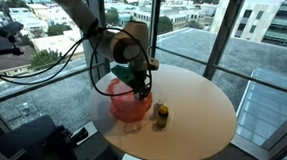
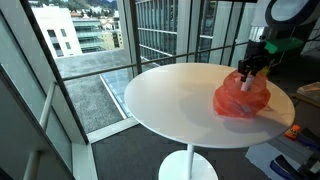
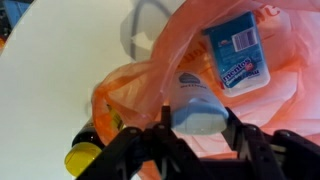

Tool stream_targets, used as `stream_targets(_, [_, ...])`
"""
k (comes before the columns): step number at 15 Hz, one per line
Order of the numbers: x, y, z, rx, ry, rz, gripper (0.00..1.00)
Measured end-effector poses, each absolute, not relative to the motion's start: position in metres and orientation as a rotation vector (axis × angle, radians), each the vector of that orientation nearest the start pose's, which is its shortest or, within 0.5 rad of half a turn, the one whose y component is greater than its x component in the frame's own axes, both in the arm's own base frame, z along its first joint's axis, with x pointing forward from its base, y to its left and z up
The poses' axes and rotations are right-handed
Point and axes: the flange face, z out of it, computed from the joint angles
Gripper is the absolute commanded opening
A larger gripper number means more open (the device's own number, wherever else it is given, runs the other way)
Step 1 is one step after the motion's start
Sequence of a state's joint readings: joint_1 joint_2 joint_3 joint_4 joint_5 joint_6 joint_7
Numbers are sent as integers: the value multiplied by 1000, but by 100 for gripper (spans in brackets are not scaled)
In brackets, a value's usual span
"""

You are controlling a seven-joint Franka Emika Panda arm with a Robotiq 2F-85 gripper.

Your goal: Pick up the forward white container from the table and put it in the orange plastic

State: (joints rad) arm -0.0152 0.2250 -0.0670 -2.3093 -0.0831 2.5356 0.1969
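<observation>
My gripper (image 3: 197,128) is shut on a white container (image 3: 196,100) with a blue label and holds it over the open mouth of the orange plastic bag (image 3: 150,80). A second white container with a blue label (image 3: 236,52) lies inside the bag. In both exterior views the gripper (image 1: 143,87) (image 2: 249,78) hangs just above the orange bag (image 1: 129,101) (image 2: 240,100) on the round white table (image 1: 197,108) (image 2: 175,100). The held container is barely visible there.
A small bottle with a yellow cap (image 3: 84,153) stands beside the bag, also seen in an exterior view (image 1: 162,115). The arm's shadow falls near the table's front edge. Window frames and glass surround the table.
</observation>
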Motion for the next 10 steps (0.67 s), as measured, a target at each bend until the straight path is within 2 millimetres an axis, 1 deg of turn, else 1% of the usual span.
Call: stream_targets(10, [523, -42, 238, -3187, 331, 4, 27])
